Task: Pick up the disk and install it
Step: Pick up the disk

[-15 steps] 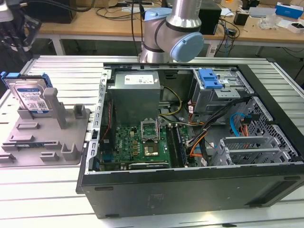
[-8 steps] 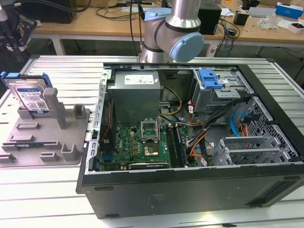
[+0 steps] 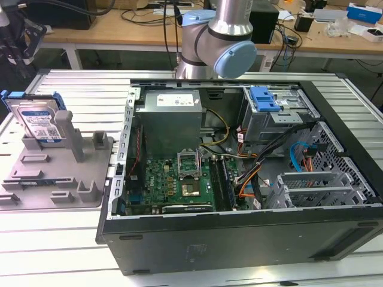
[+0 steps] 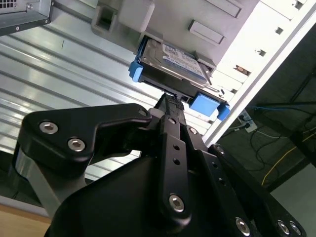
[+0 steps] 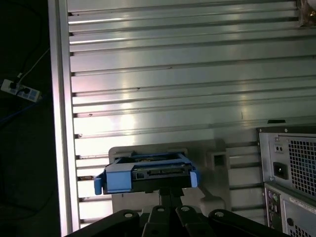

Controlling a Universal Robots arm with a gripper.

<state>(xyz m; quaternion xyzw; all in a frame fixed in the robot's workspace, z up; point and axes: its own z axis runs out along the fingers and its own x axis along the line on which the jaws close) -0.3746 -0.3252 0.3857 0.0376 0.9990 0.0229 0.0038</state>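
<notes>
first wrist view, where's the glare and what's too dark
In the first wrist view, glare streaks the ribbed table while the floor past its edge is nearly black; in the second wrist view the end effector reads dark against the bright table; the exterior view lights the disk evenly.

Table (image 3: 54, 239): ribbed aluminium.
Computer case (image 3: 239, 239): black tower lying on its side, open on top.
Motherboard (image 3: 167, 179): green, on the case floor.
Power supply (image 3: 170, 119): grey box beside the motherboard.
Latch (image 3: 264, 98): blue, on the drive cage.
Fixture tray (image 3: 54, 179): grey, on the exterior view's left of the case.
</notes>
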